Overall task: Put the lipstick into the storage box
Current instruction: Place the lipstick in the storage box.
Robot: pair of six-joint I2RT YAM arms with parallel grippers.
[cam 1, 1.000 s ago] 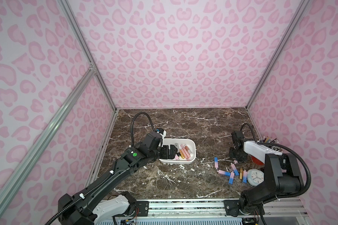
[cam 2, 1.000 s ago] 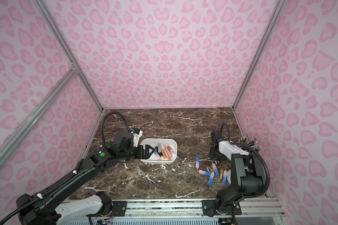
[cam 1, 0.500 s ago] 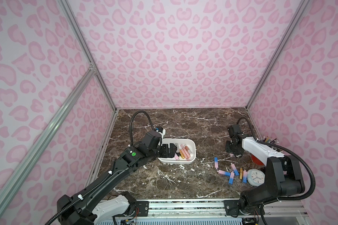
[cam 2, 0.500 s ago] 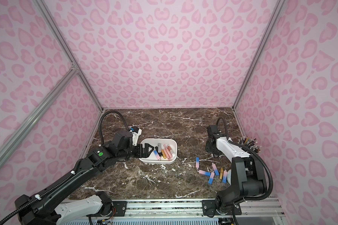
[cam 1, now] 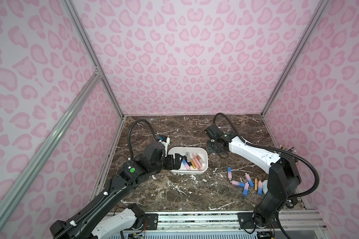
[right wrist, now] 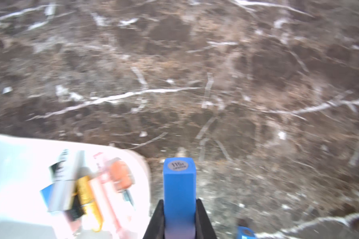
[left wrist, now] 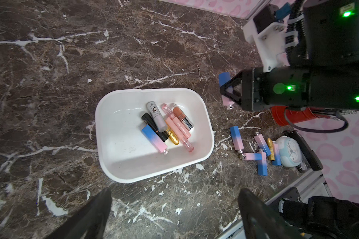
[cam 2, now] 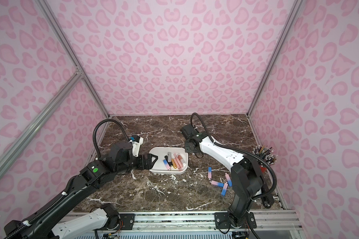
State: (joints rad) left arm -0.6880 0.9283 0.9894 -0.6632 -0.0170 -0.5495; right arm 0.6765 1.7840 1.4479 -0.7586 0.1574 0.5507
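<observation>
**Item 1, lipstick** (right wrist: 179,186): blue-to-pink square stick, clamped between the 2 fingers of the right pincer (right wrist: 179,203). The blue end sticks out ahead of the fingers and carries a round grey label. In the left wrist view we see the lipstick (left wrist: 224,77) crosswise in the right pincer (left wrist: 224,89), outside the box and just beside one short side. It is held well above the bench.

**Item 2, box** (left wrist: 124,149): shallow white tub with rounded corners, flat on the bench, shown in both top views (cam 1: 187,171) (cam 2: 166,171). It holds a cluster of tubes lying toward one end:
- a blue-pink stick (left wrist: 153,139)
- a black stick (left wrist: 154,128)
- a grey stick (left wrist: 155,115)
- a gold stick (left wrist: 172,136)
- pink tubes (left wrist: 177,128)
- a brown gloss (left wrist: 181,118)

The other end is bare.

**Item 3, left pincer** (cam 1: 175,162): jaws wide apart, holding nothing, placed over the box end nearest the left arm.

**Item 4, loose sticks**: 5 blue-pink, among them 1 (left wrist: 236,138) lying alone nearest the box, and 1 gold (left wrist: 270,149). They are scattered on the bench between the box and the right arm's base.

**Item 5, clock** (left wrist: 289,152): pale blue, touching the outermost loose stick.

**Item 6, red cup** (left wrist: 288,115): full of pencils (cam 2: 264,153), near the right-hand wall.

**Item 7, bench** (cam 1: 174,192): dark brown marble with white veins.
</observation>
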